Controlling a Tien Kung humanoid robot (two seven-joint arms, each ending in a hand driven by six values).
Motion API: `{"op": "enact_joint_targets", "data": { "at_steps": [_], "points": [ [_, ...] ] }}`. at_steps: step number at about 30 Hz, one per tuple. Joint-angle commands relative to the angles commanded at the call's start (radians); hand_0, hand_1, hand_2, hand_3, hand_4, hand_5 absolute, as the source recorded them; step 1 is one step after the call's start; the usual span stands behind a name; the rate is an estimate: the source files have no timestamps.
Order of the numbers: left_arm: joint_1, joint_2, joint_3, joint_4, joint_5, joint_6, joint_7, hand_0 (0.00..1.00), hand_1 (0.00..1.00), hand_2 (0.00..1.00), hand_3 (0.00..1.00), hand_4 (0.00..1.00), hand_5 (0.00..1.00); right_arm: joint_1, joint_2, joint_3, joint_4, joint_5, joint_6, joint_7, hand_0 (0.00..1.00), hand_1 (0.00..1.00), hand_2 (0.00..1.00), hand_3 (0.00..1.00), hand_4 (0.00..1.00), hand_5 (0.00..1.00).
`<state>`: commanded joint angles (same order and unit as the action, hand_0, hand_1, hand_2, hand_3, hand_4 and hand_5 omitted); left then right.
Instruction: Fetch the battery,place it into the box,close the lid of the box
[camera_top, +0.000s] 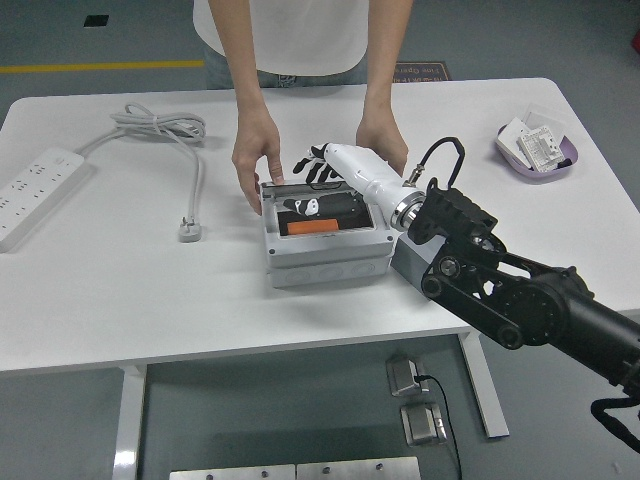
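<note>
The grey box (325, 262) stands at the table's middle, with the orange battery (312, 227) lying inside it. Its clear lid (322, 206) is tilted low over the opening, almost down. My right hand (318, 168) rests on the lid's far edge with its fingers spread, holding nothing. A person at the far side steadies the box, one hand (255, 160) at its left rear corner and the other hand (383, 140) at its right rear. My left arm does not show.
A white power strip (35, 185) lies at the far left, and its grey cable ends in a plug (190, 230). A purple tray (540, 152) with white parts sits at the back right. A grey block (410, 262) is right of the box, under my forearm.
</note>
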<state>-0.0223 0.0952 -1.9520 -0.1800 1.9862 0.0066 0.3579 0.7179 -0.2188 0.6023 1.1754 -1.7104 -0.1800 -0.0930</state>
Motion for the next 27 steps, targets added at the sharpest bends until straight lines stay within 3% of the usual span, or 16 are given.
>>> {"op": "enact_joint_targets", "data": {
  "at_steps": [14,20,27],
  "points": [
    [0.003,0.000,0.002,0.000,0.001,0.000,-0.003,0.659,0.678,0.663,0.722,0.804,0.220,-0.029,-0.010,0.040,0.028,-0.050,0.025,-0.028,0.483,0.541,0.569,0.689,0.829,0.522],
    [0.007,-0.004,-0.001,0.000,0.003,-0.001,0.000,0.659,0.679,0.663,0.722,0.805,0.219,-0.091,-0.030,0.155,0.110,-0.151,0.115,-0.097,0.466,0.543,0.564,0.703,0.829,0.519],
    [0.024,-0.008,0.001,0.000,-0.006,0.001,0.016,0.659,0.678,0.663,0.723,0.804,0.220,-0.241,-0.040,0.376,0.291,-0.301,0.308,-0.260,0.460,0.543,0.559,0.708,0.832,0.520]
  ]
}}
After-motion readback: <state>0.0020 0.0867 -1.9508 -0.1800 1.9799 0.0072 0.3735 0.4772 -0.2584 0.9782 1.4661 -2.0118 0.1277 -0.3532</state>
